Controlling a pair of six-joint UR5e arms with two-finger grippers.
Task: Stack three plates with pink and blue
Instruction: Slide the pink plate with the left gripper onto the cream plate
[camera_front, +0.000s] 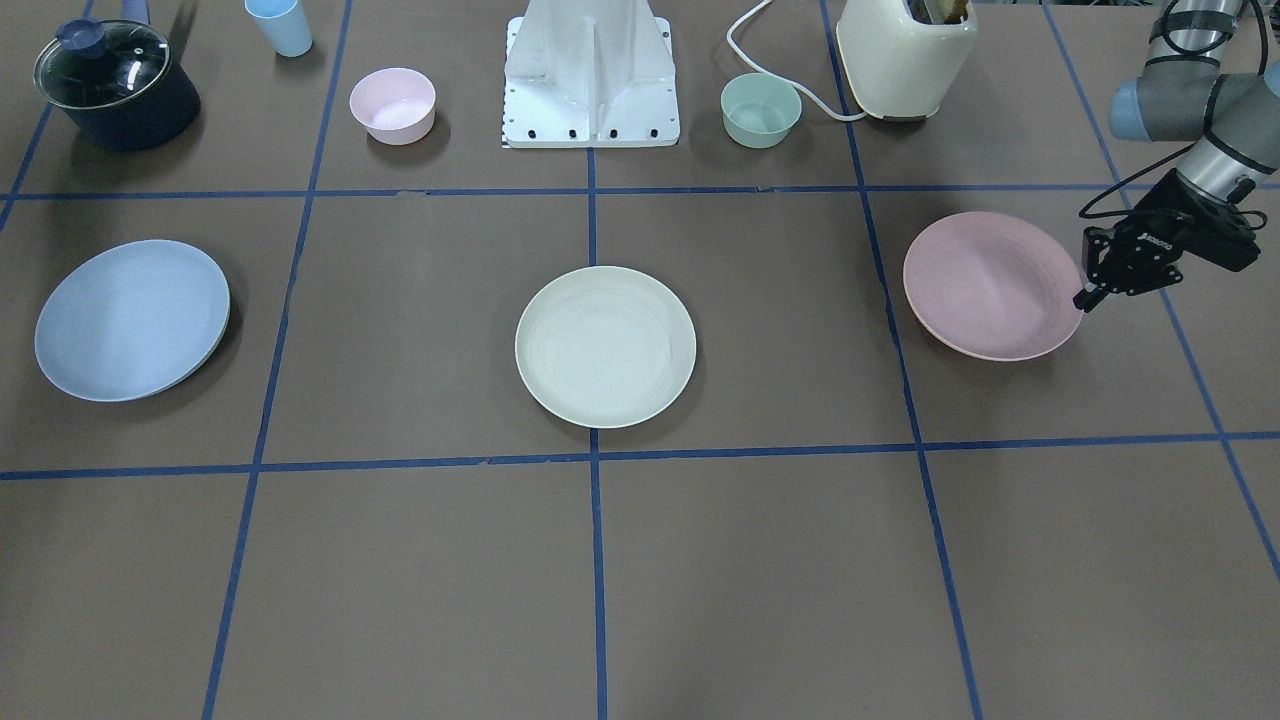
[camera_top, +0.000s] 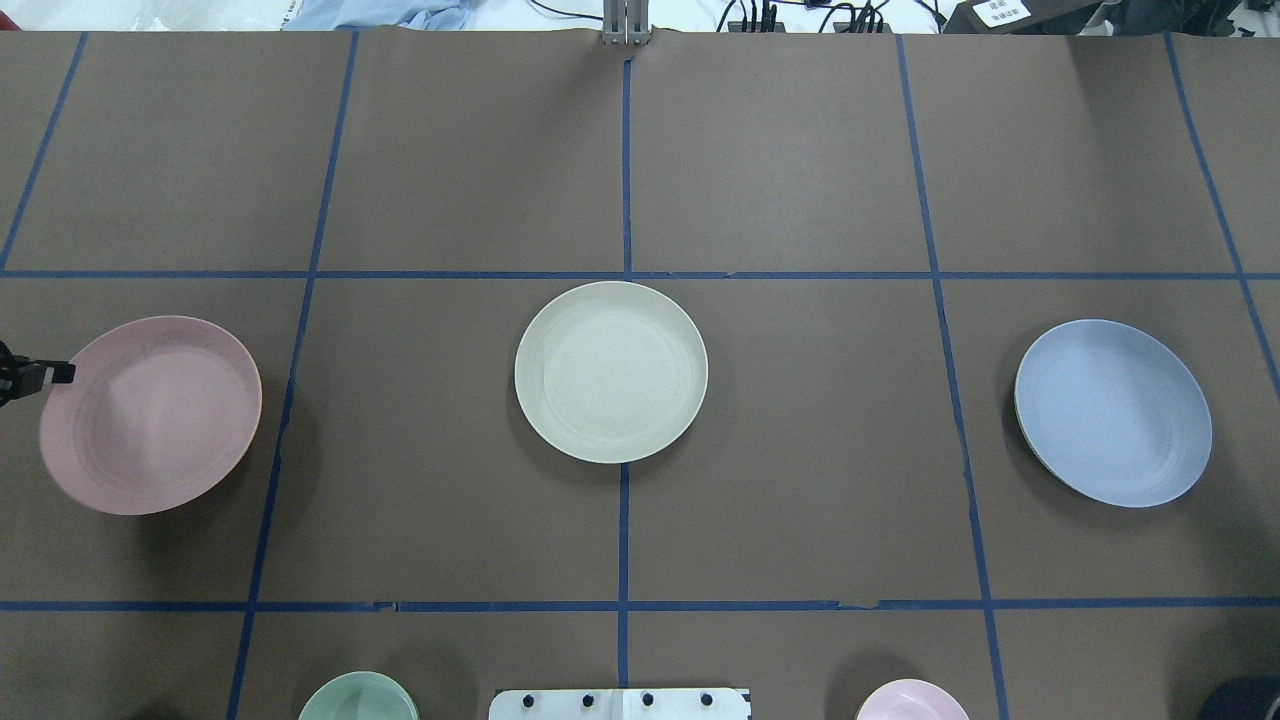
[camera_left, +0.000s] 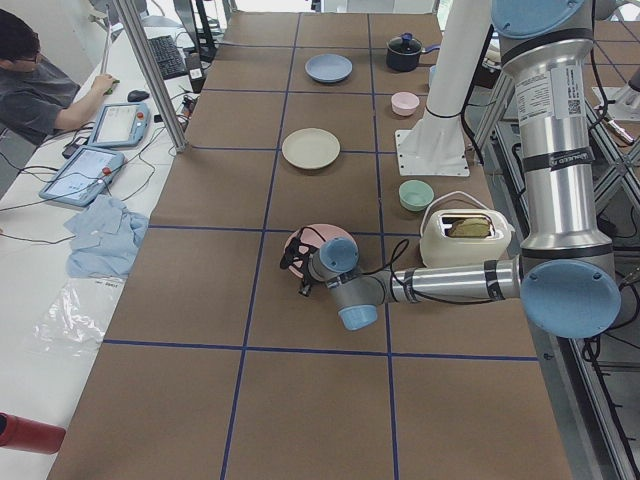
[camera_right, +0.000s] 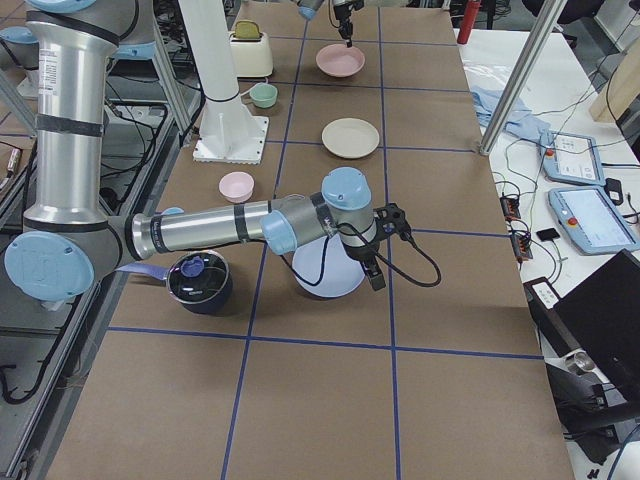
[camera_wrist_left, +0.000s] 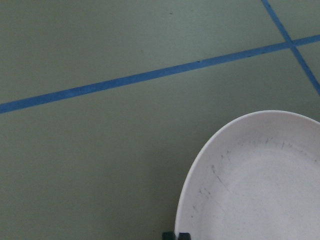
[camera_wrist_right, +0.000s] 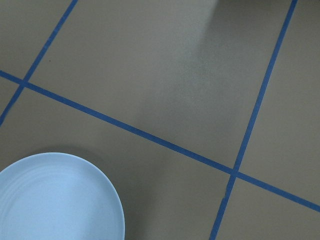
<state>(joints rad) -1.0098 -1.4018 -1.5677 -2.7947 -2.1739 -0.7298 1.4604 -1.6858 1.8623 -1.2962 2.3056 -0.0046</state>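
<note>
The pale pink plate (camera_front: 985, 285) is held up off the table at my left end. My left gripper (camera_front: 1085, 298) is at its outer rim, fingertips close together on the edge, as the left wrist view (camera_wrist_left: 176, 235) shows with the pink plate (camera_wrist_left: 260, 185). The cream-white plate (camera_front: 605, 345) lies at the table's centre. The light blue plate (camera_front: 130, 320) lies at my right end. My right gripper (camera_right: 375, 278) hangs over the blue plate's (camera_right: 325, 280) edge; it shows only in the exterior right view, and it is open.
Along the robot's side stand a dark lidded pot (camera_front: 118, 85), a blue cup (camera_front: 280, 25), a small pink bowl (camera_front: 392, 105), the white robot base (camera_front: 590, 75), a green bowl (camera_front: 760, 110) and a cream toaster (camera_front: 905, 55) with its cord.
</note>
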